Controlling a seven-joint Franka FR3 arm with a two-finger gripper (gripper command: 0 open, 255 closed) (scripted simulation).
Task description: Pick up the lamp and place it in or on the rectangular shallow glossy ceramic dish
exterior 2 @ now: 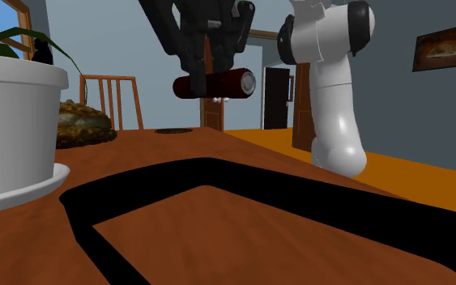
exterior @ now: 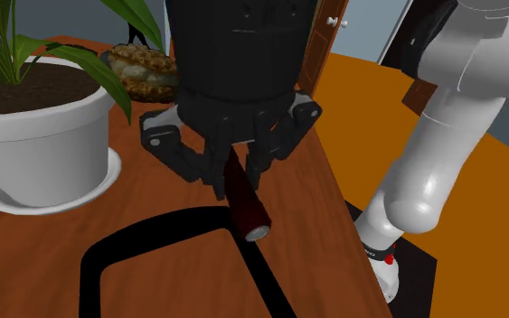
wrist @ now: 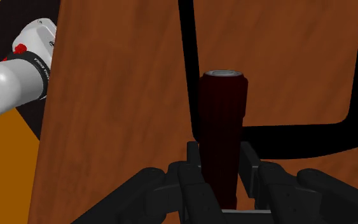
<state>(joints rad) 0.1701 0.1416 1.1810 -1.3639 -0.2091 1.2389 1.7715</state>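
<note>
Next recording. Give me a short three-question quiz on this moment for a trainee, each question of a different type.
1. True or false: the gripper is shut on the dark red cylindrical lamp and holds it in the air, clear of the table.
2. Multiple choice: in the shoulder view, the white plant pot stands
A) to the left of the gripper
B) to the right of the gripper
C) inside the dish
3. Fill in the blank: the rim of the rectangular dish is coloured ____.

Key: 1 true; 2 A; 3 black.
</note>
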